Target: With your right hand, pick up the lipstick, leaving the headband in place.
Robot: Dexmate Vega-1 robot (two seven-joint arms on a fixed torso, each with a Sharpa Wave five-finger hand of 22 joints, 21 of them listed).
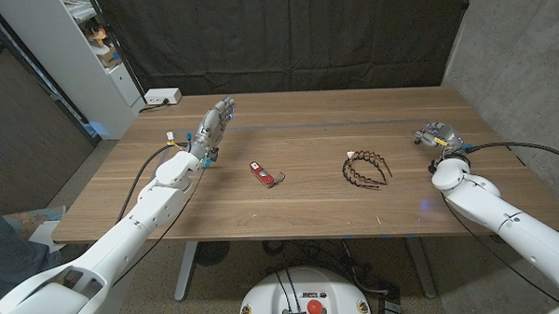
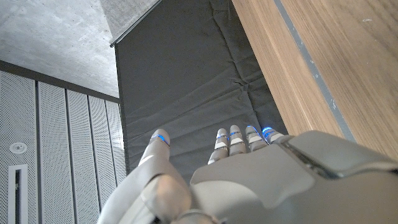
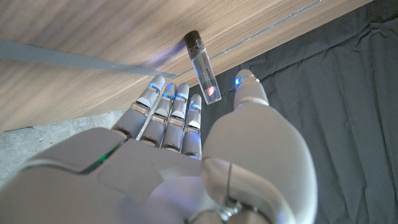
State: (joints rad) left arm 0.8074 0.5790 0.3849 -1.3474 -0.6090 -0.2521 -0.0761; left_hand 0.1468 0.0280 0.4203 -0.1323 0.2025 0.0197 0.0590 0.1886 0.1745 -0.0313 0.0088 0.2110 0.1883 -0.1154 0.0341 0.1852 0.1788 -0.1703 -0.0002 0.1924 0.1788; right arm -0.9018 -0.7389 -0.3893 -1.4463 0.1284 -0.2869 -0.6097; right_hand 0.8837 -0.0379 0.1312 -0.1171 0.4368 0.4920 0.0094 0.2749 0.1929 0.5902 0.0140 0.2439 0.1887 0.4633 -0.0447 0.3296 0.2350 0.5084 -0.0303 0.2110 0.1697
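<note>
- The wooden table is smooth with a fine grain. Behind it hangs a creased black curtain.
- Your left hand is raised over the table's left side, fingers straight and close together, thumb apart, holding nothing.
- Your right hand is low near the right edge. Its fingers are partly bent and side by side, the thumb spread, and it seems to grip nothing.
- The headband, dark and toothed, lies between the table's middle and your right hand.
- A white box sits at the far left corner.
- A small red object with a metal loop lies left of the headband. You can't make out what it is.
- The lipstick, a clear tube with a dark cap and a reddish tip, lies in the gap between your right thumb and fingers. From the head view your hand hides it.
</note>
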